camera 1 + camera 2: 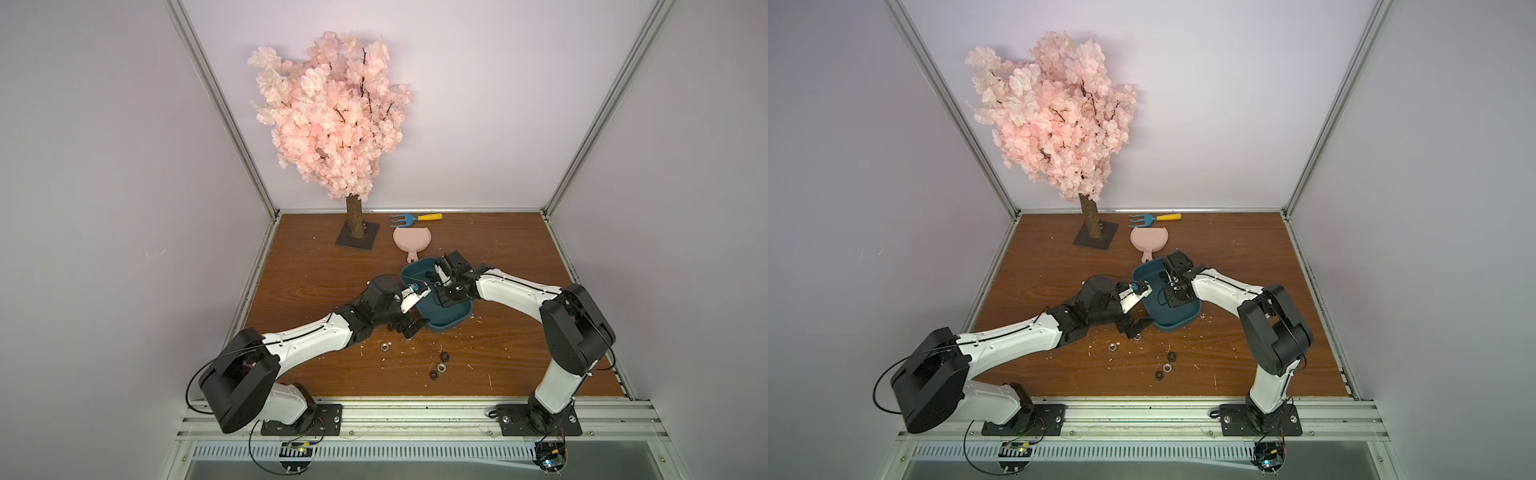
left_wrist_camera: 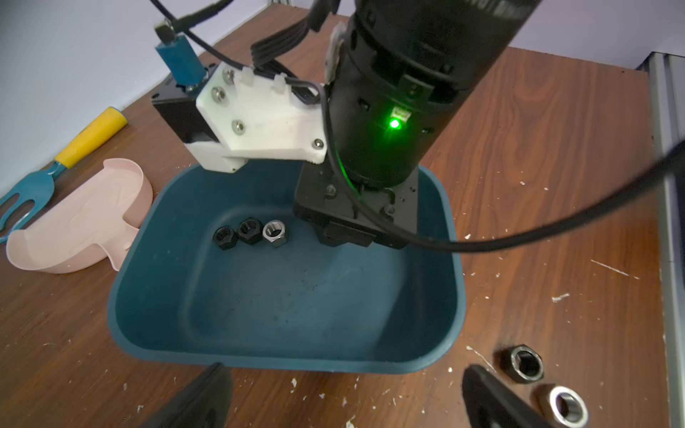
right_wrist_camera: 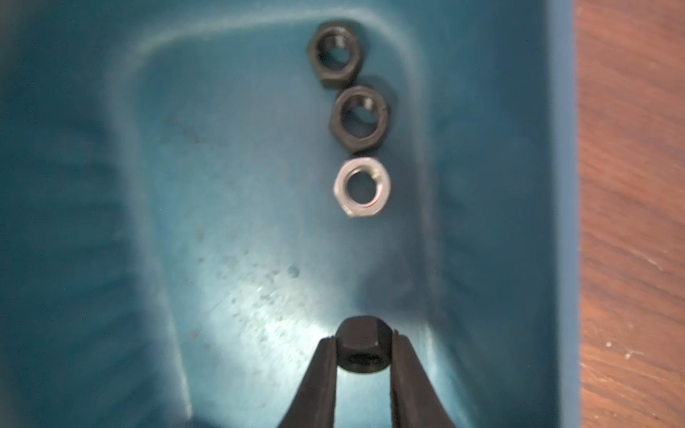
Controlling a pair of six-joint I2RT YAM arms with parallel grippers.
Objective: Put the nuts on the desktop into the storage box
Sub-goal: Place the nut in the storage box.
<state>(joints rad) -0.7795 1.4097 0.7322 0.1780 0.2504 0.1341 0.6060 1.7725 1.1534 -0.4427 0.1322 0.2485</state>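
Both top views look steeply down from high up onto the whole board [image 1: 519,257]. Both wrist cameras share the box [image 2: 155,322]: beyond the left pincer [image 2: 346,370], and very close under the right pincer [image 3: 365,348].

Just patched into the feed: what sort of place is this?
Probably a staged robot test cell: aluminium frame around blank walls, an artificial blossom tree, a wood-grain desktop.

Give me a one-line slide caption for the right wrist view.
Right gripper shut on a black nut inside the storage box; two black nuts and a silver nut lie on its floor.
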